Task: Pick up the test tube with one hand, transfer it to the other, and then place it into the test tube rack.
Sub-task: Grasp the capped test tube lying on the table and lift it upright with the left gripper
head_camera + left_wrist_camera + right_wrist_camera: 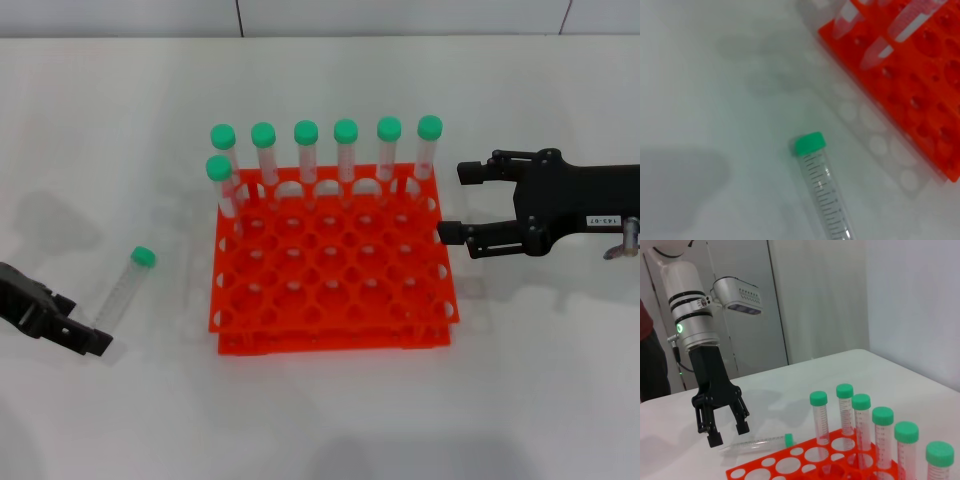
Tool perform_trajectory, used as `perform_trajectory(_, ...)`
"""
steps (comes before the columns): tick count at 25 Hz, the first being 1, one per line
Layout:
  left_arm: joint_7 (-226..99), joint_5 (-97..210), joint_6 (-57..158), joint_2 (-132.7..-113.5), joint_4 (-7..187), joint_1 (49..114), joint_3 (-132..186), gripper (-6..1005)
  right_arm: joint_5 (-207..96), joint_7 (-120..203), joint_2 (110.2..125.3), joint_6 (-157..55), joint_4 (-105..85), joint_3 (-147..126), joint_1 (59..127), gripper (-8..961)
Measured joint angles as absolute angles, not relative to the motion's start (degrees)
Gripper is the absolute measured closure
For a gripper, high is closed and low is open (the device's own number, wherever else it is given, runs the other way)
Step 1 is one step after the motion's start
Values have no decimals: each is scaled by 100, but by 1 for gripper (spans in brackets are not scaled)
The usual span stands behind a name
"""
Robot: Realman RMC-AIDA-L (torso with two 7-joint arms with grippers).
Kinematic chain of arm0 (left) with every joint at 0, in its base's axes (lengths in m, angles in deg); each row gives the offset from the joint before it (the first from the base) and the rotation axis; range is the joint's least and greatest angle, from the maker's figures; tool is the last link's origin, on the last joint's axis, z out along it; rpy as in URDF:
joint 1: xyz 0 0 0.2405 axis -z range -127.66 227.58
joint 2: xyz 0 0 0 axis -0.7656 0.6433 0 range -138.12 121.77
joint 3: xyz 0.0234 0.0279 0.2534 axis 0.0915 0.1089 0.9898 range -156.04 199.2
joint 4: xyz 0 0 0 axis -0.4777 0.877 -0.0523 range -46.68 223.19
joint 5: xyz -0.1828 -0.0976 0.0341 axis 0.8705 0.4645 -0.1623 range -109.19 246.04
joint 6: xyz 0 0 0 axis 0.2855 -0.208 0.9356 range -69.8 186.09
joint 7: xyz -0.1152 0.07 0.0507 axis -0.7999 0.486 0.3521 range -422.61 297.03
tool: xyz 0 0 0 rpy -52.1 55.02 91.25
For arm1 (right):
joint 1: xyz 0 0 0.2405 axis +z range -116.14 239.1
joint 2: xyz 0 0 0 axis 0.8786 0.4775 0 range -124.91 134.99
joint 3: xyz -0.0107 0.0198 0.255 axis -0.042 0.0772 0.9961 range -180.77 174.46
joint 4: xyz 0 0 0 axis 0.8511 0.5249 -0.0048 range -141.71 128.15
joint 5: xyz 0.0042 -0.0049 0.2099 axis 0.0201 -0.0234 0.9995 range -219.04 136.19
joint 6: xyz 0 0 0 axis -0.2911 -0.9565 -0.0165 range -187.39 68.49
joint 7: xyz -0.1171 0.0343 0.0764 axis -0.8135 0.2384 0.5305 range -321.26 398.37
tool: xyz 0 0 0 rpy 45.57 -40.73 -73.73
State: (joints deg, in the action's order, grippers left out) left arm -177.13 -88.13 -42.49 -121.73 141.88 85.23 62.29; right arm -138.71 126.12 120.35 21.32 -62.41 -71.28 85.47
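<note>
The test tube [124, 291], clear with a green cap, lies flat on the white table left of the orange rack [330, 300]. It also shows in the left wrist view [826, 197] and the right wrist view [756, 444]. My all-black left gripper [85, 325] is at the tube's tapered end, low over the table. The right wrist view shows the left gripper [729, 434] open and empty. My right gripper [455, 202], with a small white label, is open and empty just right of the rack's back right corner.
Several identical green-capped tubes [346, 150] stand upright along the rack's back row, with one more [222, 185] at the left of the second row. The rack's corner shows in the left wrist view [910, 80]. Bare white table lies around the rack.
</note>
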Motion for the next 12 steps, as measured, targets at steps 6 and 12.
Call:
perform_trajectory(6, -17710, -8871, -4239, -12189, 14119, 8577, 6238, 141, -13871, 12610, 12035, 2132, -6240, -7135, 8547, 118)
perform_trajectory(12, -17713, -8882, -4172, -12191, 14076, 8582, 6298, 148, -13871, 12609, 12035, 2132, -6240, -7136, 8535, 117)
